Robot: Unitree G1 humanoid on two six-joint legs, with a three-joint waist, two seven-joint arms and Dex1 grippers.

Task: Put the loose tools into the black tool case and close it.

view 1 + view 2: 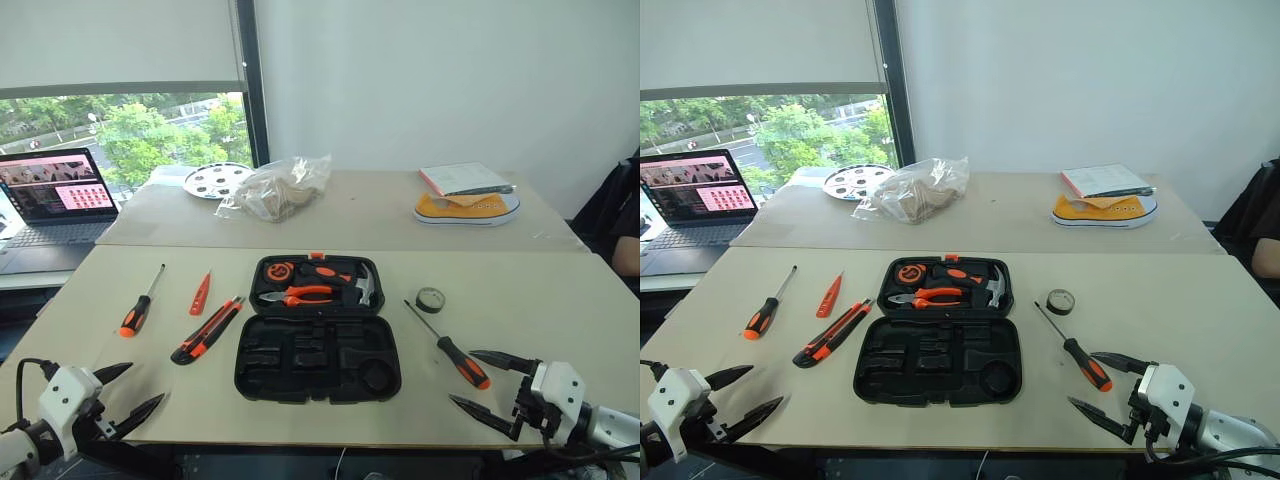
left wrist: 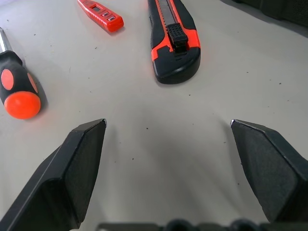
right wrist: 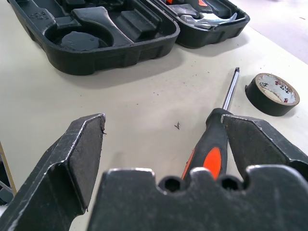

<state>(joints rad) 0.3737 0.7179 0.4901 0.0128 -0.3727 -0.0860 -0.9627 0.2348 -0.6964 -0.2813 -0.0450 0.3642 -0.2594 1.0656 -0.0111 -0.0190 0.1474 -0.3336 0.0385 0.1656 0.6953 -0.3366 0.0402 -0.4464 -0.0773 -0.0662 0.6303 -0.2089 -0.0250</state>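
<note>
A: Where did we find the black tool case (image 1: 317,345)?

B: It lay open in the middle of the near table (image 1: 560,330), both halves flat. In the far half we saw the pliers (image 1: 303,294) and the hammer (image 1: 363,287) seated in their slots. The near half showed bare moulded slots.

A: And the loose tools?

B: All four lay on the table, outside the case. To its left we saw the utility knife (image 1: 207,330) just beside it, then the small tester screwdriver (image 1: 200,293), and farthest left one long screwdriver (image 1: 141,301). The other long screwdriver (image 1: 449,345) lay to the right of the case, its handle toward us, with a roll of black tape (image 1: 431,299) near its tip.

A: How did we see the grippers?

B: The left gripper (image 1: 128,392) hung at the near left edge of the table, fingers wide apart, with nothing between them. From its wrist we saw the knife's butt end ahead, well apart from the fingertips (image 2: 86,144). The right gripper (image 1: 490,384) was at the near right edge, also spread wide and empty, its fingers on either side of the right screwdriver's handle.
</note>
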